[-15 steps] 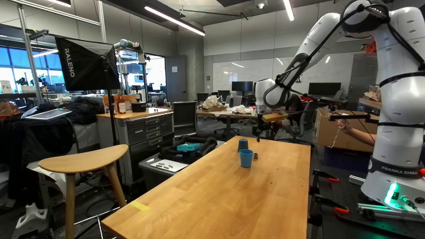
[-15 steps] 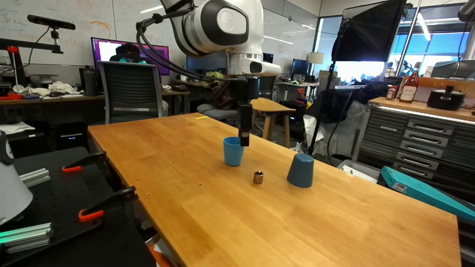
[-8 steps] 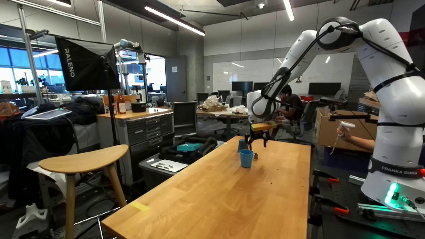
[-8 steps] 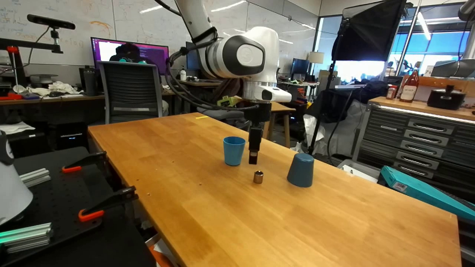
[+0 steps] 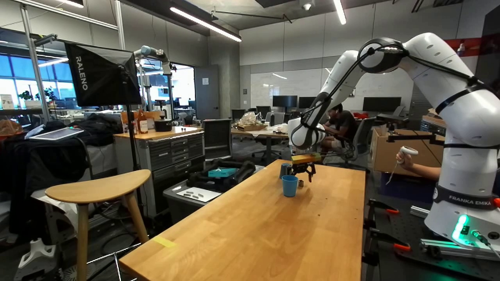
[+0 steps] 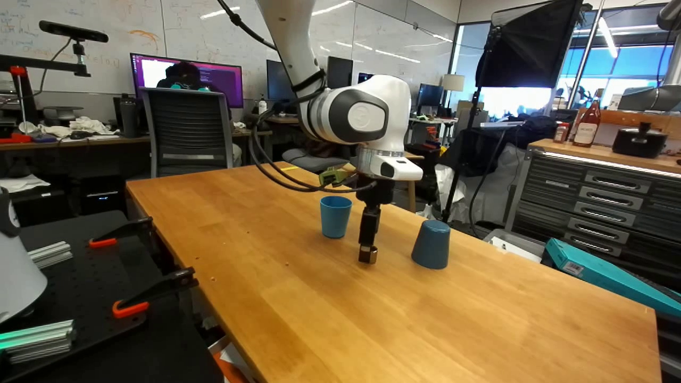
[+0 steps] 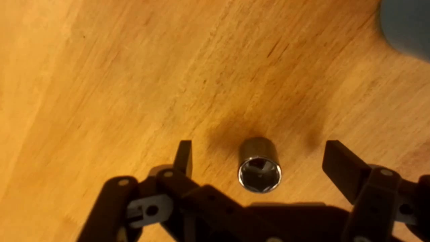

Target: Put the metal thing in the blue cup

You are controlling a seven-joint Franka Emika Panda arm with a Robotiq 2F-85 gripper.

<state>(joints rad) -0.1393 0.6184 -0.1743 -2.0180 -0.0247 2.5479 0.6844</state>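
The metal thing is a small shiny socket standing upright on the table, seen in the wrist view [image 7: 259,176] and in both exterior views [image 5: 300,183] [image 6: 374,255]. My gripper [image 7: 258,148] is open, with one finger on each side of the socket and a gap on both sides. In an exterior view its fingertips [image 6: 366,254] are low by the table and partly cover the socket. The blue cup [image 6: 335,218] stands upright, mouth up, near the socket; it also shows in an exterior view [image 5: 290,186].
A darker grey-blue cup [image 6: 431,244] stands upside down on the table [image 6: 298,308], on the socket's other side. Part of a grey-blue cup [image 7: 408,28] shows at the wrist view's upper right corner. Clamps [image 6: 130,308] sit along the table edge near the robot base.
My gripper has come down from above the table to the socket, moving away from over the blue cup in an exterior view. The socket and both cups have not moved.
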